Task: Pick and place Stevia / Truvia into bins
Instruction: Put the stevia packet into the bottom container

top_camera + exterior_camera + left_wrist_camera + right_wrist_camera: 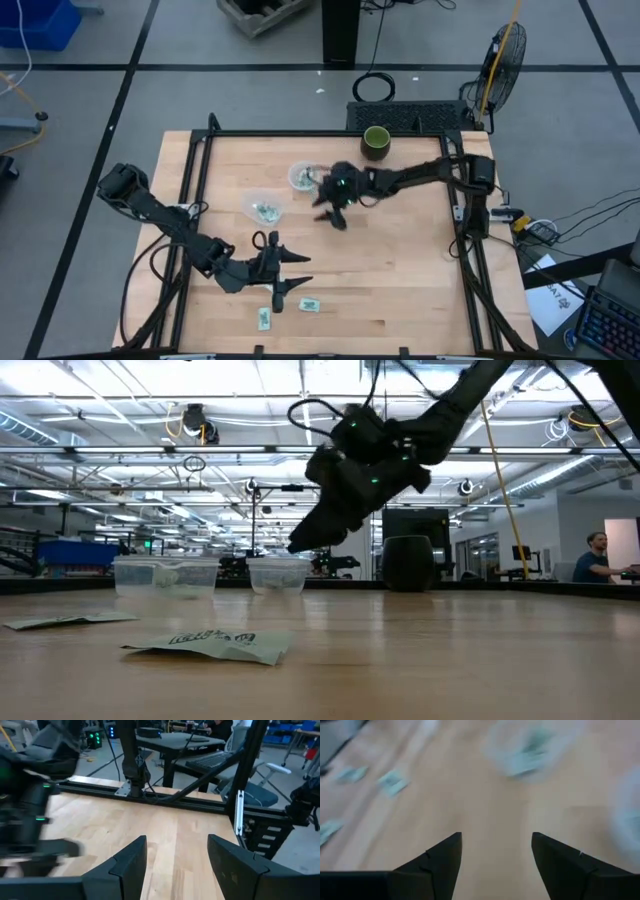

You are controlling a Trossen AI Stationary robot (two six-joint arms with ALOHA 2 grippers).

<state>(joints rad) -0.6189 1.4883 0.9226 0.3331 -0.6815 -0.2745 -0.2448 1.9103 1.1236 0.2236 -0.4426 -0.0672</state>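
Sachets (309,305) lie near; left gripper, fingers apart and empty, must reach them; right gripper is up by the bins, fingers apart.

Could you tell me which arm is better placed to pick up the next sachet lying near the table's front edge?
Probably the left: the left gripper is open, empty and right beside the loose sachets. The right gripper, also open and empty, is up by the bins, farther from them.

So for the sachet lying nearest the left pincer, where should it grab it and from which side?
The sachet lies flat on the table with nothing touching it, so it is probably best pinched across its short width from straight above. The left pincer is open close by; a level approach would likely only push it along.
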